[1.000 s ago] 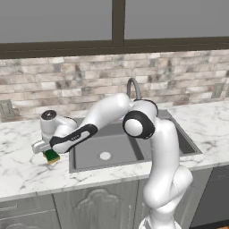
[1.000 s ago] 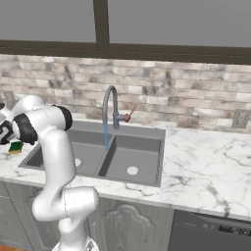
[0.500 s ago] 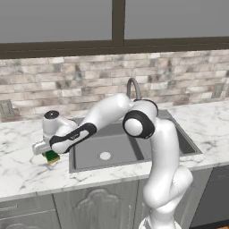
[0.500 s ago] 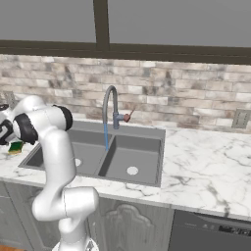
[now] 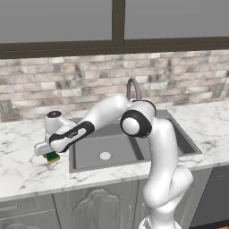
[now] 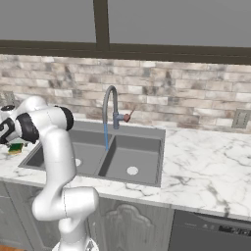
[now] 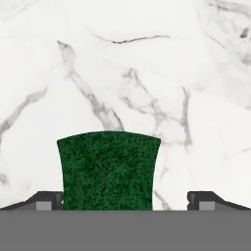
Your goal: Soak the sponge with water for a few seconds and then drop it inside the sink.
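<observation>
The sponge (image 5: pixel 53 157) lies on the marble counter just left of the sink (image 5: pixel 117 142), its dark green top up and a yellow layer under it. My gripper (image 5: pixel 47 152) hangs right over it, open. In the hand view the sponge (image 7: pixel 109 169) lies between the spread fingertips of the gripper (image 7: pixel 130 201). The left fingertip (image 7: pixel 48 200) is close beside it and the right one stands well apart. From the right base view the sponge (image 6: pixel 16 146) peeks out below the hand. Water (image 6: pixel 106 138) runs in a thin blue stream from the faucet (image 6: pixel 110 100) into the sink (image 6: pixel 143 158).
White marble counter (image 5: pixel 22 172) stretches left of and in front of the sponge. A brick wall (image 5: pixel 67 85) with an outlet (image 5: pixel 6 108) stands behind. The faucet has a small red handle (image 6: pixel 127 117). A wide counter (image 6: pixel 206 166) lies right of the sink.
The hand has edged very slightly to the right over the sponge. The jaws stay open and the sponge has not moved.
</observation>
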Controlling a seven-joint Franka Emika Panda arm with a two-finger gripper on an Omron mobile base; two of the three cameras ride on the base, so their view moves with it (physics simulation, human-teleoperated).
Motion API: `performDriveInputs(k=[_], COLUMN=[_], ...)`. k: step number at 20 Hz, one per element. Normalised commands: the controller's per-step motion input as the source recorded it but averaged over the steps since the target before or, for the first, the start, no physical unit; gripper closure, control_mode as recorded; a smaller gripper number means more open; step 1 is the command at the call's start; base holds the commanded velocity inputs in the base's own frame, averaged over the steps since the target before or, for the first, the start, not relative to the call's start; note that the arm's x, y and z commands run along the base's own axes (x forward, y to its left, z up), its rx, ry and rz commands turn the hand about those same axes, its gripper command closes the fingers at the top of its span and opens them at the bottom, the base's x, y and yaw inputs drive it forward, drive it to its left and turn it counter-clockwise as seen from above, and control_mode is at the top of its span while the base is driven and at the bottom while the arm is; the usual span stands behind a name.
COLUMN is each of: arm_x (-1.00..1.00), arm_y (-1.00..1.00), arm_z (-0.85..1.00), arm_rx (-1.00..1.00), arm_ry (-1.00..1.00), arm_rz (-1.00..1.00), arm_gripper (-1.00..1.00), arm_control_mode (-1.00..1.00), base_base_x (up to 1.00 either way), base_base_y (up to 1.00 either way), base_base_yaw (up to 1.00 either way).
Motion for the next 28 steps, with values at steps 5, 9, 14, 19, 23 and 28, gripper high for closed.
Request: performDriveInputs(k=[5,9,14,19,23,28], arm_x=[0.0,0.0,0.0,0.0,0.0,0.0], arm_y=[0.0,0.0,0.0,0.0,0.0,0.0], arm_z=[-0.14,-0.22,-0.26,-0.02,0.0,0.0], arm_rx=[0.0,0.0,0.0,0.0,0.0,0.0], arm_ry=[0.0,0.0,0.0,0.0,0.0,0.0], arm_rz=[0.0,0.0,0.0,0.0,0.0,0.0], arm_gripper=[-1.0,-1.0,-1.0,-1.0,1.0,1.0], arm_control_mode=[-1.0,-1.0,-1.0,-1.0,-1.0,-1.0], base_base_x=[0.0,0.0,0.0,0.0,0.0,0.0], base_base_y=[0.0,0.0,0.0,0.0,0.0,0.0], base_base_yaw=[0.0,0.0,0.0,0.0,0.0,0.0])
